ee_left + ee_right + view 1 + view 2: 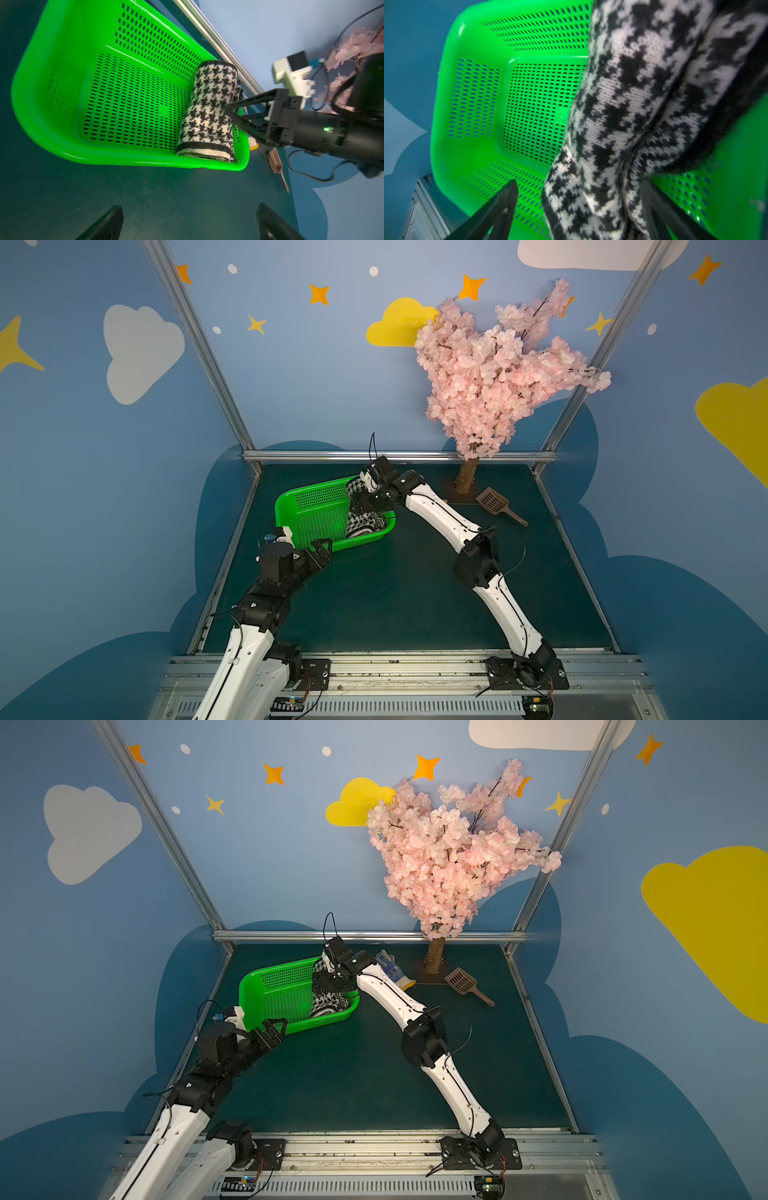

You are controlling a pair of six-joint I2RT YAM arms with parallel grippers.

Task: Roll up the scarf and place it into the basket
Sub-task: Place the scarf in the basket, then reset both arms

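Scarf [365, 518] lay rolled inside basket [284, 510], 3 o'clock end. Right gripper [578, 181] straddled it, jaws spread, unclamped; left gripper [189, 206] gaped empty. Only withdrawal seemed left.

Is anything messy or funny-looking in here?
Nothing is spilled or broken. The green basket sits crooked on the table, turned away from its edges. The rolled scarf lies inside, tucked against one end wall rather than in the middle.
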